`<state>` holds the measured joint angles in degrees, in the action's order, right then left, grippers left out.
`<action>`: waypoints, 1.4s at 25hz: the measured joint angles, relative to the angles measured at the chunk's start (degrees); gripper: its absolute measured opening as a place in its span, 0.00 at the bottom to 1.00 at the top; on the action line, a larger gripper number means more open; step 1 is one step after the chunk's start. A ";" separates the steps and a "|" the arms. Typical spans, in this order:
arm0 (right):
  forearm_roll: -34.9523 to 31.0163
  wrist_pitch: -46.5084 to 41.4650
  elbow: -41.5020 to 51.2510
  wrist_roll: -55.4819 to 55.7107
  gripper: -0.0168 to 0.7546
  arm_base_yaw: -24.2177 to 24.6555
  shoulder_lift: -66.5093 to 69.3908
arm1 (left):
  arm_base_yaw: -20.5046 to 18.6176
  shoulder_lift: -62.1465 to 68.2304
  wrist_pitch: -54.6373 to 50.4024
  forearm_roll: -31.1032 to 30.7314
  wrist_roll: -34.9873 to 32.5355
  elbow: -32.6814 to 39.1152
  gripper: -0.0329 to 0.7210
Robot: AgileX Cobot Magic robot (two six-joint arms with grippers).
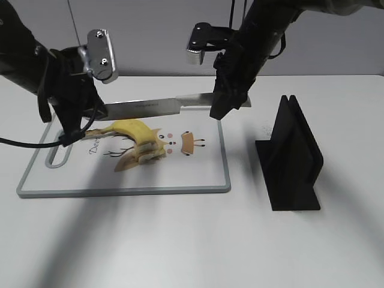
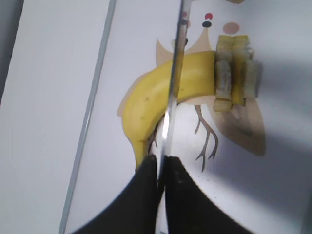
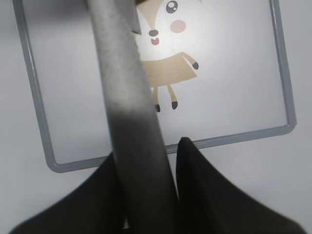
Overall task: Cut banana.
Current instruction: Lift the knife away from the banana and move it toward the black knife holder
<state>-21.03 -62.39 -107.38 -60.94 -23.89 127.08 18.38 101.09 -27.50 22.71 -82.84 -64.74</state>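
The banana lies on the white cutting board, stem to the left and cut end to the right. Some thin slices lie at its cut end. A long steel knife hangs level above the banana. My left gripper is shut on the blade's tip end. My right gripper is shut on the knife's grey handle. In the left wrist view the blade runs edge-on across the banana, with the slices to its right and the jaws below.
A black knife stand stands on the white table to the right of the board. The board has a grey rim and printed deer drawings. A slot handle is at its left end.
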 joint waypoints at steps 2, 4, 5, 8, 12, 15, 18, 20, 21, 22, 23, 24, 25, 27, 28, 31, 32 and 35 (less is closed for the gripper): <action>-0.13 -0.38 0.00 0.00 0.33 0.00 -0.48 | 0.00 -0.81 -0.67 -0.06 0.00 -0.01 0.07; -0.13 -0.66 0.00 0.00 0.33 0.00 -1.41 | 0.00 -1.79 -1.28 -0.12 0.00 -0.01 0.07; -0.13 -0.80 0.00 0.00 0.33 0.00 -1.96 | 0.00 -2.25 -1.54 -0.12 0.00 -0.01 0.07; -0.13 -1.71 0.00 -0.06 0.33 0.00 -3.62 | 0.00 -4.04 -2.86 0.07 0.00 -0.01 0.09; -1.01 -4.02 0.00 -1.17 0.31 0.00 -5.42 | 0.00 -6.72 -4.68 0.81 0.27 -0.01 0.22; -1.62 -4.91 0.00 -2.03 0.30 0.00 -6.81 | 0.11 -8.88 -6.51 1.28 0.46 -0.01 0.38; -2.08 -5.48 0.00 -2.81 0.29 0.00 -8.46 | 0.11 -11.45 -7.57 1.67 0.52 -0.01 0.58; -2.24 -5.92 0.00 -3.12 0.27 0.00 -9.61 | -0.10 -13.32 -7.67 2.11 1.28 -0.01 0.73; -2.24 -6.05 0.00 -3.14 0.25 0.00 -10.23 | -0.42 -14.18 -7.59 2.16 1.92 -0.01 0.79; -2.31 -6.13 0.00 -3.13 0.24 0.00 -10.80 | -0.80 -14.88 -7.58 2.32 2.90 -0.01 0.83; -1.93 -5.95 0.00 -3.03 0.24 0.00 -11.27 | -1.49 -15.70 -7.58 2.32 4.19 -0.01 0.86; -2.01 -6.18 0.00 -3.20 0.24 0.00 -11.73 | -2.11 -16.36 -7.58 2.32 4.91 -0.01 0.88; -1.94 -6.28 0.00 -3.24 0.24 0.08 -12.24 | -2.96 -17.12 -7.64 2.32 5.86 -0.01 0.89; -1.94 -6.55 0.00 -3.38 0.24 0.14 -13.05 | -4.62 -18.42 -7.58 2.32 7.55 -0.01 0.90; -2.00 -6.71 0.00 -3.38 0.24 0.14 -13.50 | -5.51 -19.21 -7.58 2.32 8.57 -0.01 0.90; -2.10 -7.00 0.00 -3.50 0.24 0.09 -14.82 | -8.27 -21.18 -7.58 2.32 13.10 -0.01 0.90; -2.10 -7.17 0.00 -3.35 0.24 0.09 -15.35 | -9.31 -21.82 -7.58 2.32 14.72 -0.01 0.90; -2.10 -7.24 0.00 0.19 0.24 0.09 -17.05 | -11.94 -23.54 -7.73 1.89 21.84 -0.01 0.89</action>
<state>-23.13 -69.63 -107.38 -60.75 -23.80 110.03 6.44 77.56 -35.23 24.60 -61.00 -64.75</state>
